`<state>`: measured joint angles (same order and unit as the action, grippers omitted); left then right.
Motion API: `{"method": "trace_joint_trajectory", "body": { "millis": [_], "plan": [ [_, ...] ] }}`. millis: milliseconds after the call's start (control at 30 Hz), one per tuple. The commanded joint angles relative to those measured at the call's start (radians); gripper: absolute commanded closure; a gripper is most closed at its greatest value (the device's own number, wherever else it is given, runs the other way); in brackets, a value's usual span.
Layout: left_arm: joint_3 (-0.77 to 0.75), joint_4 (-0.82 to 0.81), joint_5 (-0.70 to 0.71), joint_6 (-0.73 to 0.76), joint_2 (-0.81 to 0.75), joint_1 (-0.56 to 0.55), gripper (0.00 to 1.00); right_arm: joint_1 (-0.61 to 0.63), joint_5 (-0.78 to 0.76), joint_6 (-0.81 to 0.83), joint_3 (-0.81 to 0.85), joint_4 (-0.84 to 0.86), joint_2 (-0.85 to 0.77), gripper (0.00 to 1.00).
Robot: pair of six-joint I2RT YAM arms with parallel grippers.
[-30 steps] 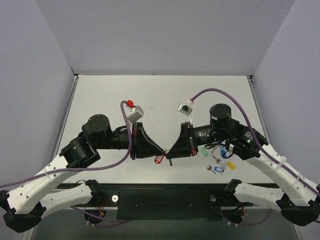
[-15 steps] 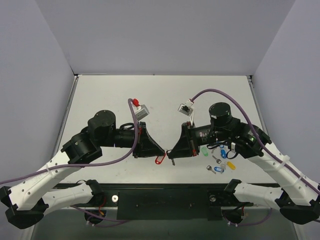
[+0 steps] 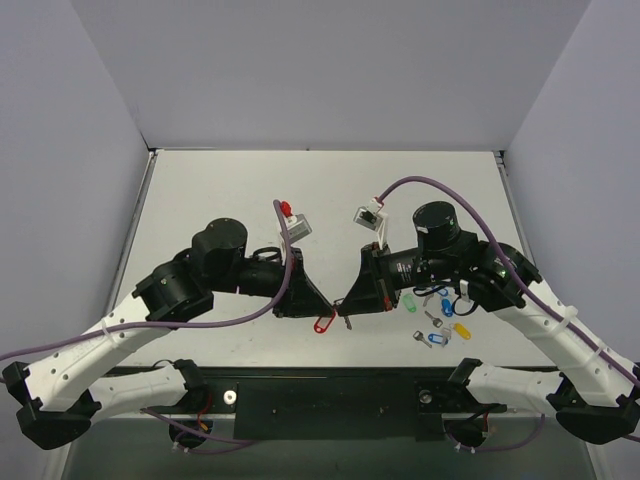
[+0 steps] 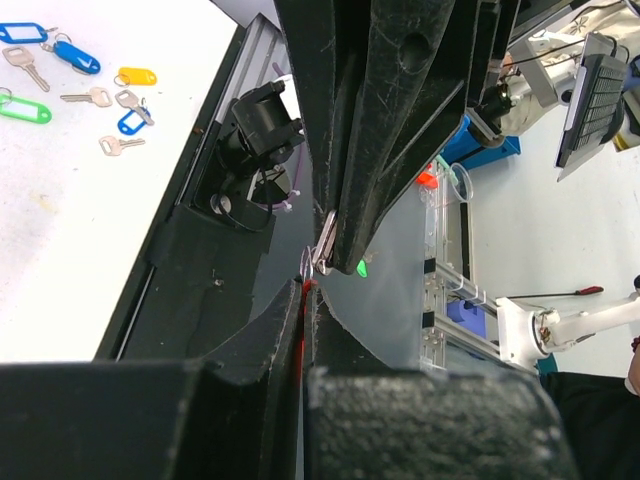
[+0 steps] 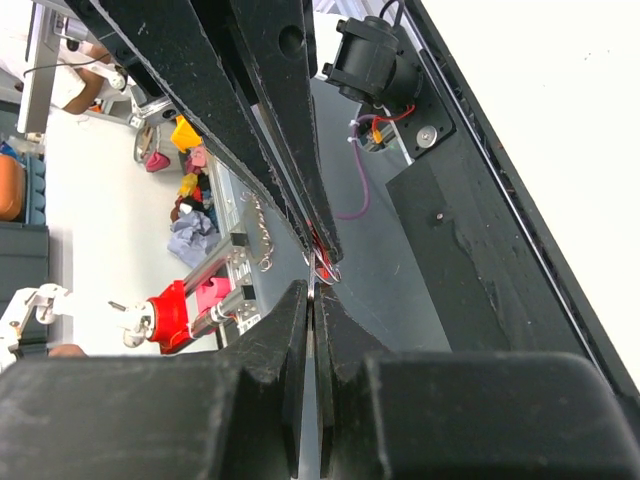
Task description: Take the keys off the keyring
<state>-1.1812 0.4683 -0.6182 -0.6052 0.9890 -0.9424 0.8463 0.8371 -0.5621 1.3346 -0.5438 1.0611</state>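
Top view: my left gripper (image 3: 326, 303) and right gripper (image 3: 339, 307) meet tip to tip near the table's (image 3: 200, 190) front edge, with the red keyring (image 3: 323, 322) hanging between them. Left wrist: my left jaws pinch the keyring's red edge. The key (image 4: 323, 246) sits in the opposite jaws. Right wrist: my right jaws press together on the key.

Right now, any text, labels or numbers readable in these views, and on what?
No text can be read.
Coloured key tags: no writing visible.
Red keyring and its key: no marking visible.
Screen off the table: grid pattern, too blurred to read.
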Motion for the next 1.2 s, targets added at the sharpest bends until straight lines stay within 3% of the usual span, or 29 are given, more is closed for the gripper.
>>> {"method": "trace_joint_trajectory", "body": {
  "millis": [0, 367, 833, 1167],
  "plan": [
    [-0.037, 0.040, 0.027, 0.031, 0.017, -0.015, 1.00, 0.011, 0.010, 0.034, 0.058, 0.034, -0.003, 1.00],
    [-0.060, 0.038, 0.109, 0.048, -0.038, -0.016, 1.00, 0.008, -0.029, 0.059, -0.006, 0.013, -0.059, 1.00],
    [-0.037, -0.126, 0.184, -0.027, -0.095, -0.015, 1.00, 0.023, -0.013, -0.044, -0.075, 0.133, -0.089, 1.00],
    [-0.034, -0.007, 0.256, 0.042, -0.095, -0.016, 1.00, 0.023, -0.099, 0.001, -0.011, 0.087, -0.107, 1.00]
  ]
}}
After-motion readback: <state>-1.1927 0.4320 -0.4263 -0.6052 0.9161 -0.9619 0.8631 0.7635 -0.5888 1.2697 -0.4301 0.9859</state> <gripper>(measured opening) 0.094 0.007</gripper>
